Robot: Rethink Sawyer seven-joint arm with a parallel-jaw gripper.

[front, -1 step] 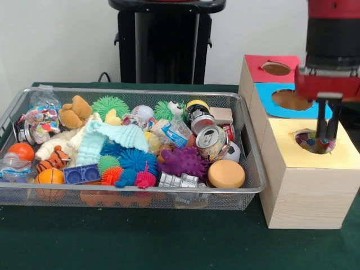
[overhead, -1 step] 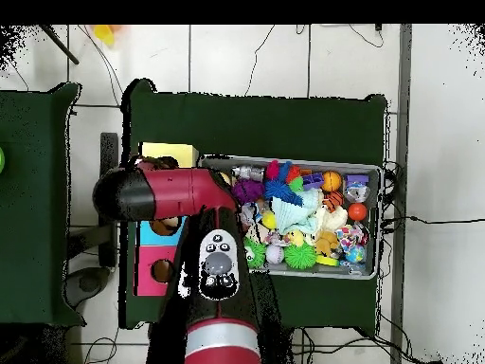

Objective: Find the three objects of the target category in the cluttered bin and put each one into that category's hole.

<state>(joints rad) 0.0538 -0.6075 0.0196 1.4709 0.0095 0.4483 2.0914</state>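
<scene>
My gripper (front, -1 step: 328, 135) hangs over the yellow top of the wooden box (front, -1 step: 306, 191), right of the wire bin (front, -1 step: 135, 93). Its two dark fingers (front, -1 step: 322, 121) point down at the right edge of the yellow hole (front, -1 step: 304, 135) and are pressed together with nothing between them. A colourful crinkled packet (front, -1 step: 310, 142) lies inside that hole. A similar clear bag of colourful pieces (front, -1 step: 39, 115) sits at the bin's far left corner. In the overhead view the red arm (overhead, -1 step: 180, 190) covers the gripper and part of the box (overhead, -1 step: 169, 152).
The box also has a blue hole (front, -1 step: 289, 100) and a red hole (front, -1 step: 275, 68) behind the yellow one. The bin holds crushed cans (front, -1 step: 211, 139), spiky balls (front, -1 step: 183, 162), a teddy (front, -1 step: 75, 111), a pale blue cloth (front, -1 step: 109, 138), an orange ball (front, -1 step: 49, 177) and an orange disc (front, -1 step: 226, 173).
</scene>
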